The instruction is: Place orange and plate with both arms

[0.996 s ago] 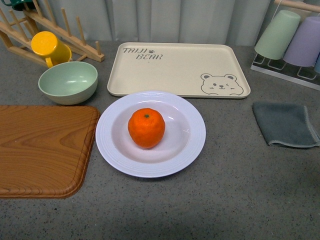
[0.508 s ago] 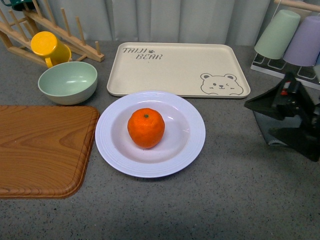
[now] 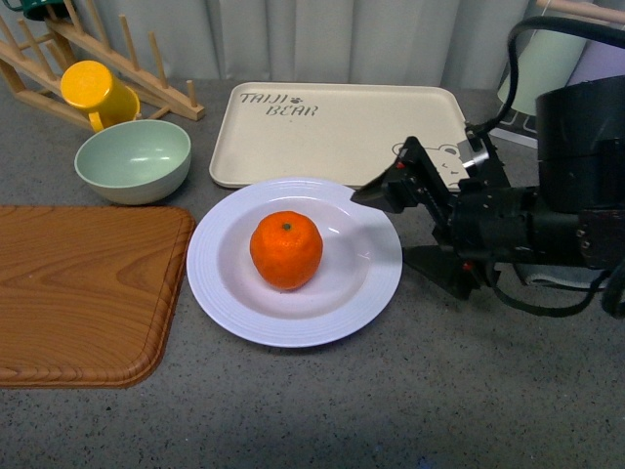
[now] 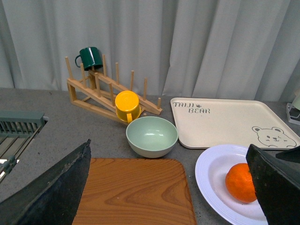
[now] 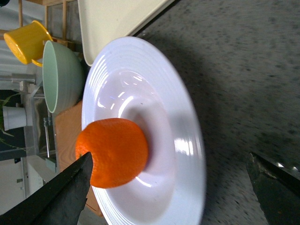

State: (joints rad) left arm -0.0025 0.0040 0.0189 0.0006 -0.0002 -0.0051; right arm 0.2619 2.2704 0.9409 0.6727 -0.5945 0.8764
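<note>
**Colleague:** Where are the task things?

**Me:** I see the orange (image 3: 286, 250) sitting in the hollow of the plate (image 3: 293, 328), stem spot up. The plate lies flat around the middle of the desk (image 3: 469, 391). Its far rim is just beside the cream bear tray (image 3: 332, 132), which lies along the far edge. I cannot tell whether the two touch.

**Colleague:** And your right arm?

**Me:** My right pincer (image 3: 386, 227) reaches in from the right edge and is released, with the jaws spread wide. One fingertip hangs at the plate's rim on that side and the other is just outside it. I cannot tell whether either touches. In the right wrist view, plate and orange lie ahead of the gap between the fingers (image 5: 56, 197).

**Colleague:** Left arm?

**Me:** It doesn't show in the front view. In its wrist view the left pincer (image 4: 168, 146) is also released, wide apart and gripping nothing. It looks out over the wooden board (image 3: 83, 288) at the left edge. The mint bowl (image 3: 133, 159) and the yellow cup (image 3: 96, 93) on the rack (image 3: 146, 70) sit toward the far-left corner.
</note>
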